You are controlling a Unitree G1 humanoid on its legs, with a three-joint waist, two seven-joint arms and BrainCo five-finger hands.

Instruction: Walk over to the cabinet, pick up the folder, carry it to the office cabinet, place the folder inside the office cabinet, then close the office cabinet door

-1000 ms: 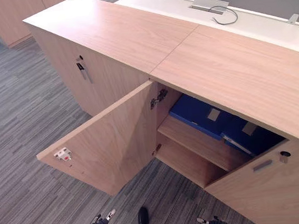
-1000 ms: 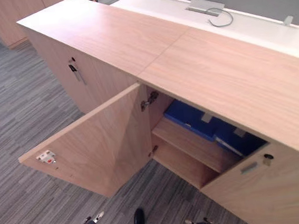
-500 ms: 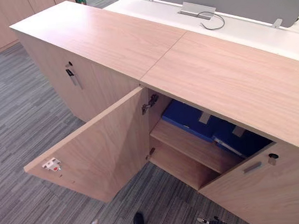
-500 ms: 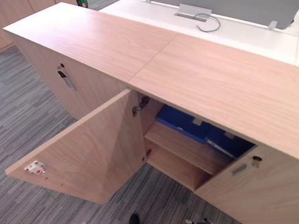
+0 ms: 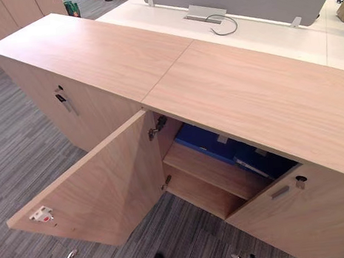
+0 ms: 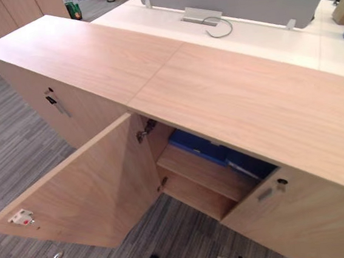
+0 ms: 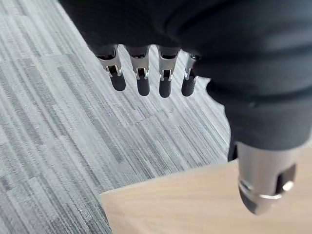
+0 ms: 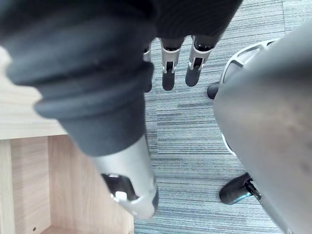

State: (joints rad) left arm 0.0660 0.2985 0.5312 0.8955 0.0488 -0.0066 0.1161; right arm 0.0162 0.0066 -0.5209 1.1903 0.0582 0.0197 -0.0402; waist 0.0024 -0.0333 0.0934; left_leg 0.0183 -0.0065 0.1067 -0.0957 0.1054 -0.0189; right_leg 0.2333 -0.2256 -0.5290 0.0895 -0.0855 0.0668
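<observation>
Grip likely belongs on the near edge of the stiff, slick-looking flat blue folder (image 5: 204, 138) on the wooden cabinet shelf (image 5: 216, 172); left hand (image 7: 143, 80) and right hand (image 8: 168, 73) hang loose-fingered, empty.

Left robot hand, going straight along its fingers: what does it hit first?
Likely the grey carpet: the left robot hand points its straight fingers down at it, nothing between. The open cabinet door by the thumb seems off that line.
</observation>
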